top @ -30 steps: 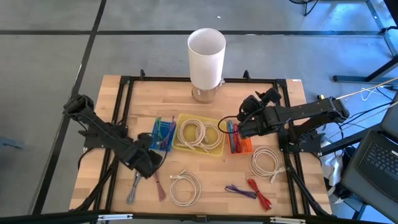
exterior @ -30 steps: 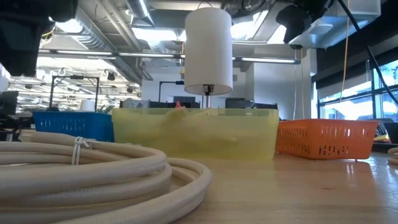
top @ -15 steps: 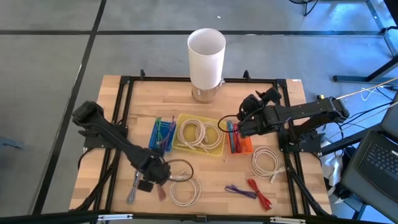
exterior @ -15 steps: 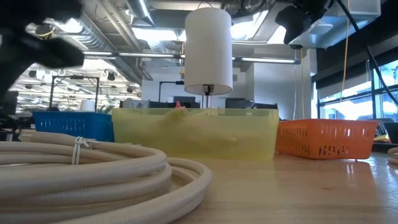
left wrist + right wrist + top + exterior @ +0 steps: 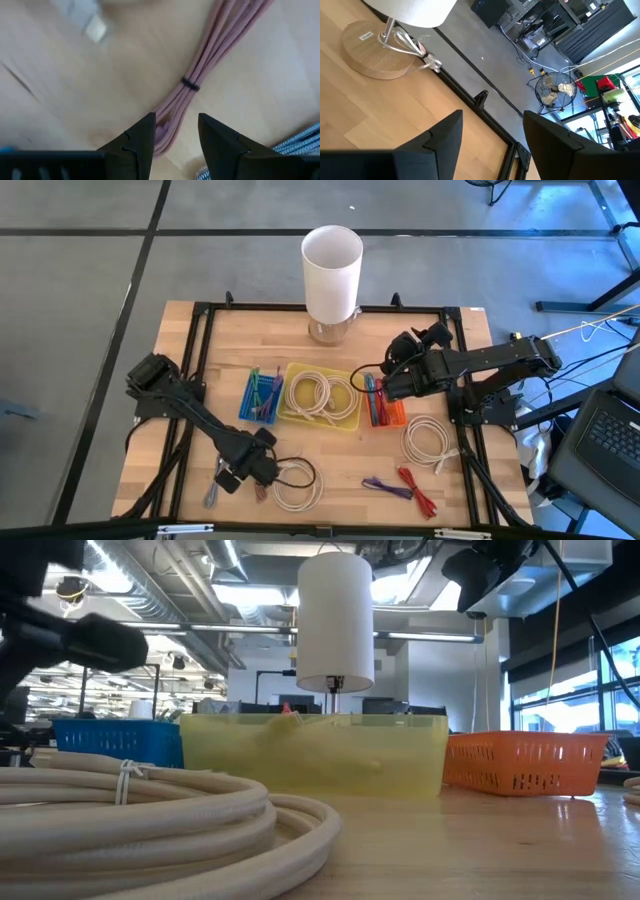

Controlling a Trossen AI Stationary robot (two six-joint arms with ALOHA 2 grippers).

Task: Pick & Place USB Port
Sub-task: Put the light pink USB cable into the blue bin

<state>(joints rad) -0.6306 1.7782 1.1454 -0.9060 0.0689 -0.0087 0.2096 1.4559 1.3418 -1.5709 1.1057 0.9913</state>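
Observation:
My left gripper (image 5: 248,468) is open near the table's near-left part, low over a dusty-pink cable bundle (image 5: 200,65) that lies flat on the wood. Its two fingers stand on either side of the bundle's end, just below a black tie (image 5: 190,84). A white plug (image 5: 95,31) lies just beyond, and a grey braided cable (image 5: 300,140) runs beside it. My right gripper (image 5: 385,385) waits open above the orange basket (image 5: 385,410).
A blue basket (image 5: 262,395), a yellow basket (image 5: 320,398) with white coils and the orange basket stand in a row mid-table. White cable coils (image 5: 298,483) (image 5: 428,440), a purple cable (image 5: 385,487) and a red cable (image 5: 418,490) lie near the near edge. A white lamp (image 5: 332,270) stands at the far edge.
My left arm has reached toward the table's near edge and slightly right, from beside the blue basket to above the pink bundle next to the white coil. In the low view part of it is still in sight at the upper left.

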